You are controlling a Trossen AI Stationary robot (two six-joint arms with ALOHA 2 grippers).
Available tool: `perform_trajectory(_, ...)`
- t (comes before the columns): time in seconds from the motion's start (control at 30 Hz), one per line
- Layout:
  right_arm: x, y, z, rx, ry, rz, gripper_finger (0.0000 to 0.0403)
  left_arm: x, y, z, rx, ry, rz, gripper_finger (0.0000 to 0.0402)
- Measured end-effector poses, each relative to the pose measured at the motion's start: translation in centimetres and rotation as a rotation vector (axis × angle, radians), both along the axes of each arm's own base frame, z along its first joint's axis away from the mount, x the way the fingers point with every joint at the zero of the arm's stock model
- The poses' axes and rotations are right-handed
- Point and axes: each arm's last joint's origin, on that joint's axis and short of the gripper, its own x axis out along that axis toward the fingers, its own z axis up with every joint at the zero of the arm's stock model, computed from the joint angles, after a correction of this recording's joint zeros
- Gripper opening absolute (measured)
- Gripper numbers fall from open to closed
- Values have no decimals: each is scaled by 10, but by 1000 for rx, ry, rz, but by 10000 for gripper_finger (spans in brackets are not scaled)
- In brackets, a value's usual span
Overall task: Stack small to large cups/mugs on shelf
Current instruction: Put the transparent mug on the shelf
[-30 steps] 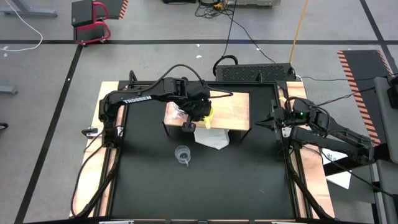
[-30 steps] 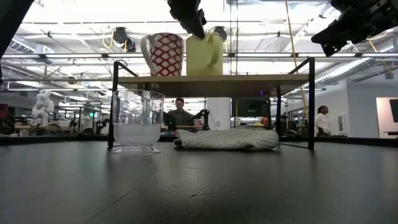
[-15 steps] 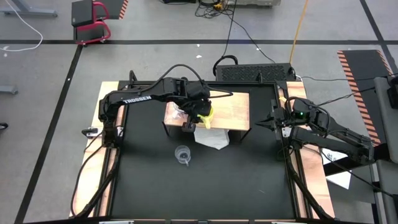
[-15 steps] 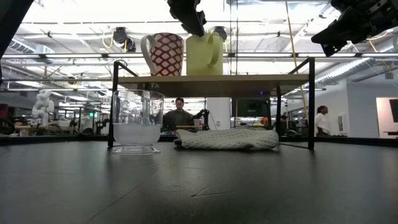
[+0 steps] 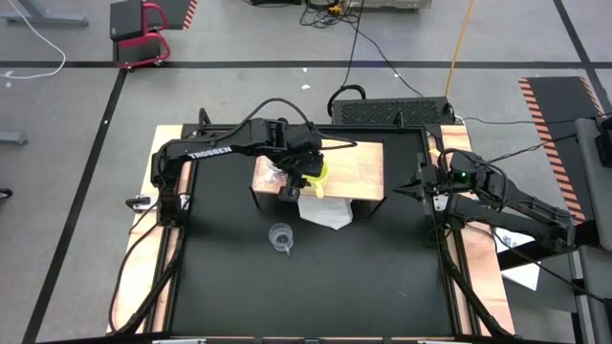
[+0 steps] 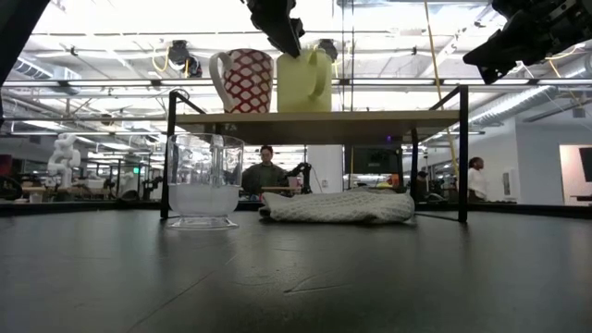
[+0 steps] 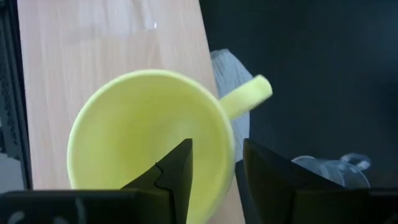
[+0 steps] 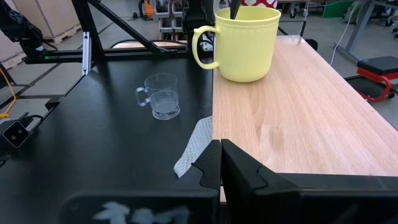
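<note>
left gripper (image 7: 214, 180) sits over the yellow mug (image 7: 149, 137) on the shelf (image 5: 359, 172), jaws apart straddling the mug's rim, one finger inside and one outside, not squeezing it. in the high view the arm hides most of that mug, only a yellow edge shows. the white mug with red pattern (image 6: 244, 80) stands just beside the yellow one on the shelf top; from above it is mostly hidden under the arm. the clear glass cup (image 5: 280, 237) stands on the black table (image 5: 316, 287) in front of the shelf, well apart from the mugs. a white cloth (image 6: 340, 206) lies partly under the shelf, its far part hidden. right gripper (image 8: 220, 163) waits at the table's right edge, fingers together, holding nothing.
</note>
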Motion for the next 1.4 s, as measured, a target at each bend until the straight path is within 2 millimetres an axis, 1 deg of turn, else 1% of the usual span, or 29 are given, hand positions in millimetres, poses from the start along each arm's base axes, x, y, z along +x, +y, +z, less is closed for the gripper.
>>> perform_trajectory(0.23,0,0,0,0,0,0,0,-5,-2,10,32,-41,-1,143)
perform_trajectory(0.43,0,0,0,0,0,0,0,-20,-8,28,23,-70,4,142)
perform_trajectory(0.5,0,0,0,0,-1,-1,0,-25,-13,32,17,-71,3,135)
perform_trajectory(0.6,0,0,0,1,2,0,0,-32,-19,39,29,-80,-6,104)
perform_trajectory(0.73,0,0,0,1,3,0,0,-40,-25,44,71,-73,-49,25)
perform_trajectory(0.77,0,0,0,1,2,0,0,-40,-26,46,75,-81,-57,13)
perform_trajectory(0.83,0,0,0,1,3,0,0,-44,-25,50,75,-105,-50,9)
perform_trajectory(0.93,0,0,0,1,3,0,0,-45,-24,52,61,-163,-54,4)
perform_trajectory(1.1,0,0,0,2,4,0,0,-58,-19,47,21,-228,-72,2)
perform_trajectory(1.23,0,0,-1,2,5,0,0,-74,-15,41,20,-308,-66,1)
perform_trajectory(1.4,0,0,0,2,3,0,0,-101,-17,35,-10,-428,-91,1)
